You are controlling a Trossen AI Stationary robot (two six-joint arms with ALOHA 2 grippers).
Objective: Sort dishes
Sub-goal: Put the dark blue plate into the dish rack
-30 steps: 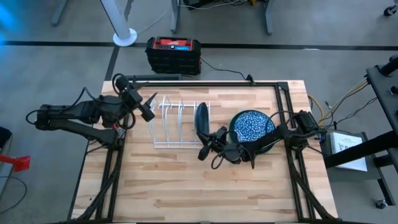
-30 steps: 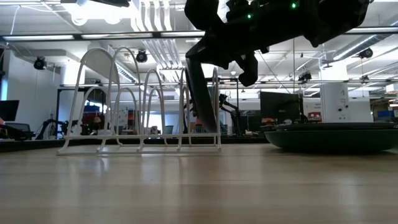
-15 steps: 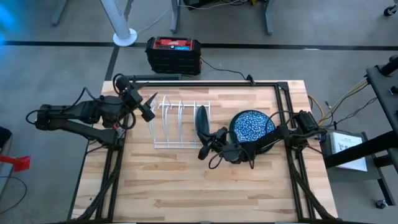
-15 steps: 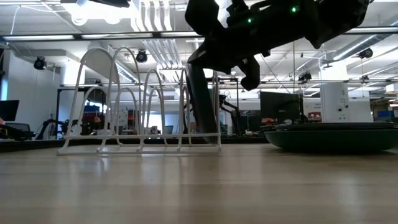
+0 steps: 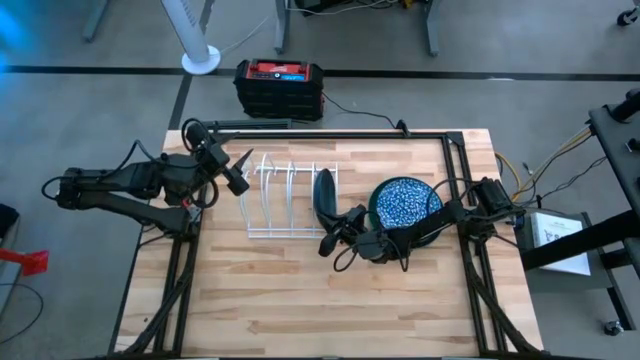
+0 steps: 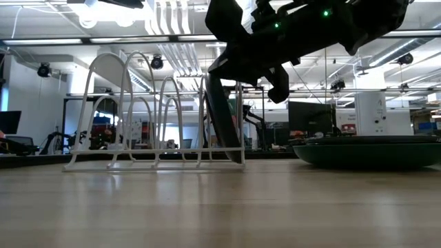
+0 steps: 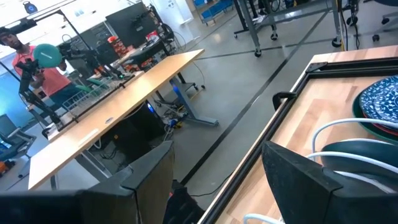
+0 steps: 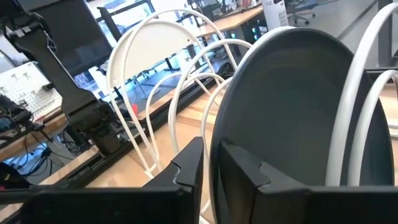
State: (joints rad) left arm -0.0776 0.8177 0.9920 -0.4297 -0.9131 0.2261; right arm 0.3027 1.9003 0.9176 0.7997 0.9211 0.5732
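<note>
The right gripper (image 5: 333, 238) had its fingers around the rim of the dark green plate (image 5: 323, 191), which stood on edge in the white wire rack (image 5: 280, 198); grip uncertain. The left gripper (image 5: 240, 172) hung open beside the rack. A blue speckled plate (image 5: 404, 201) lay nearby.

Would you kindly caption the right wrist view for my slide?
Dark green plate standing upright in the white wire rack, the right gripper's fingers astride its rim.

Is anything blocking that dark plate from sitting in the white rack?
Nothing visible blocks it. The dark green round plate already stands on edge in the end slot of the white wire rack, and the right hand has its fingers on either side of the plate's rim.
</note>
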